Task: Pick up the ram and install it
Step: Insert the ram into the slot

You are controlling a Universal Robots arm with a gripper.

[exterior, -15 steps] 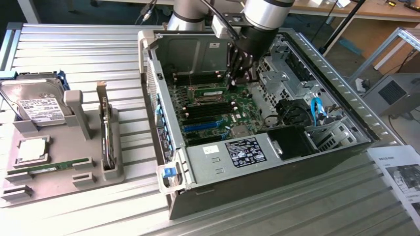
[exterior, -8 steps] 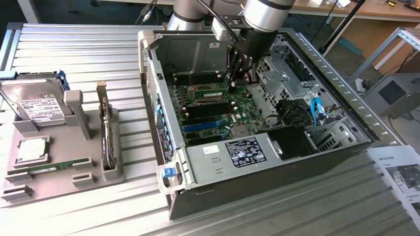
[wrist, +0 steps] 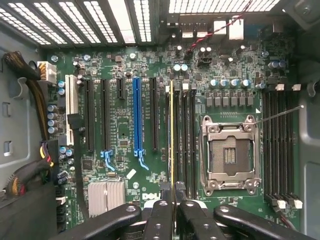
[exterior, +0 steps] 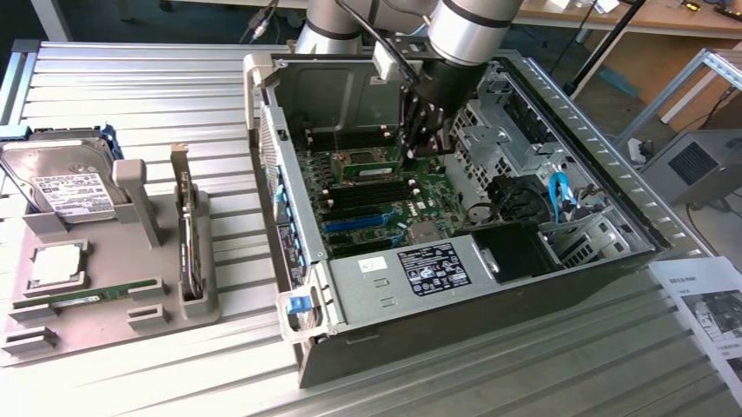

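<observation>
The ram (wrist: 171, 140), a thin stick seen edge-on, is clamped between the nearly closed fingers (wrist: 160, 220). It is held upright over the black slots (wrist: 186, 140) beside the processor socket (wrist: 230, 155), near the middle of the motherboard (wrist: 120, 150). It is judged light, stiff and fragile, best gripped along its top edge, clear of chips and contacts. The motherboard is housed in the open computer case (exterior: 464, 295). On the surface (exterior: 139, 87), near its edge at the exterior view's left, a grey tray (exterior: 69, 334) holds a hard drive (exterior: 58, 187), an upright card (exterior: 186, 226) and a green stick (exterior: 87, 297).
</observation>
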